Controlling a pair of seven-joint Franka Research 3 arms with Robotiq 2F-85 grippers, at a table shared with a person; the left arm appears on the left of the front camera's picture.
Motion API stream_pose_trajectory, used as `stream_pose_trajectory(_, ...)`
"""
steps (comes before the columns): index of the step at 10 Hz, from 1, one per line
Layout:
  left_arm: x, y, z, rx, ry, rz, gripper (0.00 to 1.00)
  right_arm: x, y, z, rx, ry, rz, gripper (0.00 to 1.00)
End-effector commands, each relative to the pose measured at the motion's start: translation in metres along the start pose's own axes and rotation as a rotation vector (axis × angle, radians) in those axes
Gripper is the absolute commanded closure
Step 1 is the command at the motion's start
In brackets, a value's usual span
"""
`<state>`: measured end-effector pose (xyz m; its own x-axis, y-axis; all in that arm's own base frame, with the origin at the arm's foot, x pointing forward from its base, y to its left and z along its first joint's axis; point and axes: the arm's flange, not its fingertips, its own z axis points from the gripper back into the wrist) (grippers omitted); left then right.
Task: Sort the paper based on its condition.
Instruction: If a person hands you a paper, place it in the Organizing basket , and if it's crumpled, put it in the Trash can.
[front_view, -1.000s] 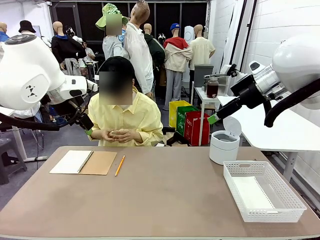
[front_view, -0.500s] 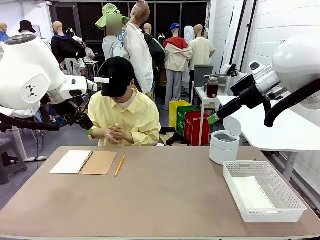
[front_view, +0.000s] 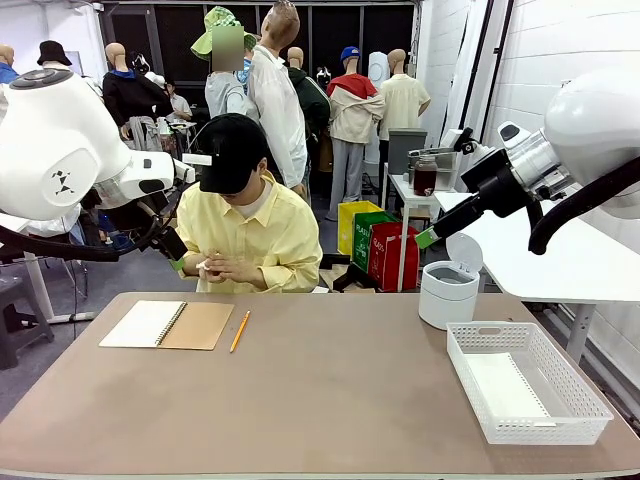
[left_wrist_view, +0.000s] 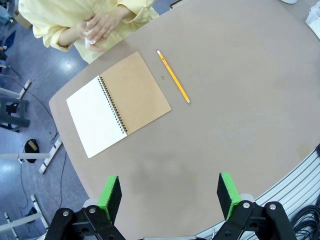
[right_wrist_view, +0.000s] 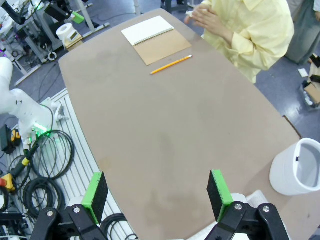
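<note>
Brown table (front_view: 320, 400), notebook (front_view: 168, 325), pencil (front_view: 240, 330), bin (front_view: 447, 295), basket (front_view: 545, 432)

right fingers (right_wrist_view: 98, 194) spread above table (right_wrist_view: 165, 125) | notebook (right_wrist_view: 156, 39), pencil (right_wrist_view: 171, 64) near person's hands (right_wrist_view: 205, 16) | white bin (right_wrist_view: 298, 167) at right edge

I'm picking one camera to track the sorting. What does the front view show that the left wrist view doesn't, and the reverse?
Front view's own: a flat sheet lying in the white basket, and the white bin with its lid up. Left wrist view's own: the left hand seen from behind, pads wide apart above the table. Shared: the open notebook, the pencil, and the person's hands holding white paper.
</note>
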<state>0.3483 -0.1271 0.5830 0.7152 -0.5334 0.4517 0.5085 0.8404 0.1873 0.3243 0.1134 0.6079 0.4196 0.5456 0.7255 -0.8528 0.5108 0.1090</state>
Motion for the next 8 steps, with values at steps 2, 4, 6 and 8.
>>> stream_pose_trajectory(2,-0.0002,0.0006,0.0,-0.001,-0.006,-0.002,0.0,-0.0004,-0.0004,0.0002,0.007,0.0,-0.002,0.0)
stream_pose_trajectory(4,-0.0002,0.0006,0.0,-0.001,-0.006,-0.002,0.0,-0.0004,-0.0004,0.0002,0.007,0.0,-0.002,0.0)
stream_pose_trajectory(6,-0.0002,0.0006,0.0,-0.001,-0.006,-0.002,0.0,-0.0004,-0.0004,0.0002,0.007,0.0,-0.002,0.0)
stream_pose_trajectory(8,-0.0002,0.0006,0.0,-0.001,-0.006,-0.002,0.0,-0.0004,-0.0004,0.0002,0.007,0.0,-0.002,0.0)
